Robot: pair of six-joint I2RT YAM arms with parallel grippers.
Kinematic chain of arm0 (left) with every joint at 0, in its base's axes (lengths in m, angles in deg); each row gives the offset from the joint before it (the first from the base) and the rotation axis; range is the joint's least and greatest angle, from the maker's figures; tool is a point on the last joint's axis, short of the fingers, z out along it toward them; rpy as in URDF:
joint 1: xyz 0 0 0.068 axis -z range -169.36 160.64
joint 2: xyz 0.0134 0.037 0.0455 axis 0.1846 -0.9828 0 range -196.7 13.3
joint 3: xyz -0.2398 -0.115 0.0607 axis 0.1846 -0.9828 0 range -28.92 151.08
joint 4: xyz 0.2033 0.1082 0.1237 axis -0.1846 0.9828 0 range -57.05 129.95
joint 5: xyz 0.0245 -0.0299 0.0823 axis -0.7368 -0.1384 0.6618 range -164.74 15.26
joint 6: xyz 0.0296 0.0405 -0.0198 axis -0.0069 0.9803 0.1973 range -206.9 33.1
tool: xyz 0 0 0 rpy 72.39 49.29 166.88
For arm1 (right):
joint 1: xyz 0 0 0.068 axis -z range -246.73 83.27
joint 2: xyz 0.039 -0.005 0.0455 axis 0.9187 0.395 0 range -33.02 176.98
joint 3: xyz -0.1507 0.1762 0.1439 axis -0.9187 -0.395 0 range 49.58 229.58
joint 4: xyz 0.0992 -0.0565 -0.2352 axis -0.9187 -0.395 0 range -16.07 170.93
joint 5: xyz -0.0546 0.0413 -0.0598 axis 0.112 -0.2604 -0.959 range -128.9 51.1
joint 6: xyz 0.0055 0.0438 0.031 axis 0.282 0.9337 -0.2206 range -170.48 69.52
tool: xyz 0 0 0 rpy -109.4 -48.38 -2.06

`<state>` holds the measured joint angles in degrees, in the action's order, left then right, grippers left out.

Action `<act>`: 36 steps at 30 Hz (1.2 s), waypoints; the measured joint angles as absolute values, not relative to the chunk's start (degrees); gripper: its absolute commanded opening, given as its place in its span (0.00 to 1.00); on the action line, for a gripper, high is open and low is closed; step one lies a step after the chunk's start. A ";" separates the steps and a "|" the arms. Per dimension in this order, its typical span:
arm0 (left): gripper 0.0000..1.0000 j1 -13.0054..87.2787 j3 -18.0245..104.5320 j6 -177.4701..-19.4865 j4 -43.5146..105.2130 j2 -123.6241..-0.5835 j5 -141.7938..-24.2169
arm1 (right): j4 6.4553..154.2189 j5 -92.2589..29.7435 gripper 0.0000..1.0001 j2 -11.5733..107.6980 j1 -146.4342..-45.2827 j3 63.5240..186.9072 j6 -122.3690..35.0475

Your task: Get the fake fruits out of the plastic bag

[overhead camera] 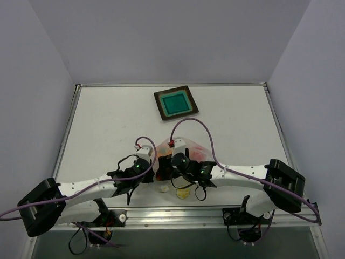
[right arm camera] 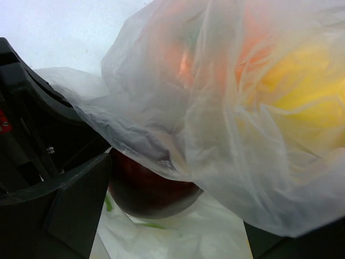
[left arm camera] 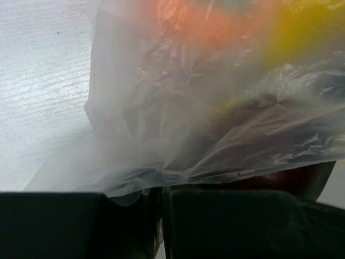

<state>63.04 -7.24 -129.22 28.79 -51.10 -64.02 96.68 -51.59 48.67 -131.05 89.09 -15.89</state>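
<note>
Leftmost, the left hand point(left arm camera: 163, 200) is pinched fully together on a fold of the plastic bag point(left arm camera: 178, 124). The crinkled film rises straight out from between its two dark fingers point(left arm camera: 64, 221), low over the white counter point(left arm camera: 38, 81). From above, the bag lies bunched at the near middle of the counter, between the two hands and touching both. Well behind it sits a square teal plate point(overhead camera: 176, 102) with a dark rim, apart from everything else. Through the cloudy plastic the fruits show only as blurred colour: an orange fruit point(left arm camera: 205, 21) towards the far side, a yellow fruit point(right arm camera: 307, 91) beside it, and lower down a maroon fruit point(right arm camera: 151, 186). The maroon fruit is the clearest of them, its glossy underside peeking out beneath the hanging film. To the right, the right hand point(right arm camera: 178, 210) stands spread wide with the bag sagging down into the gap. The maroon fruit sits inside that gap, right against the left finger point(right arm camera: 70, 205) and well clear of the other finger at the lower right corner, so nothing is clamped there.
</note>
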 measured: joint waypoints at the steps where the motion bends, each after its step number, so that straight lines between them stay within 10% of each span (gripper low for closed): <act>1: 0.02 63.10 -7.35 -129.40 28.29 -51.45 -63.85 | 97.20 -51.19 0.90 49.24 -130.76 89.09 -15.89; 5: 0.02 63.19 -7.97 -129.95 26.43 -51.91 -63.00 | 98.47 -49.01 0.91 52.08 -129.34 89.09 -16.24; 15: 0.02 63.45 -8.12 -130.91 24.53 -52.72 -61.12 | 96.96 -47.13 0.50 50.03 -127.92 88.96 -16.91; 25: 0.02 63.78 -8.12 -131.74 24.64 -51.10 -59.32 | 91.68 -44.29 0.49 29.55 -129.01 89.74 -16.13; 36: 0.02 66.84 -9.71 -132.13 20.51 -51.23 -57.16 | 97.45 -26.28 0.45 35.32 -111.75 105.11 -16.11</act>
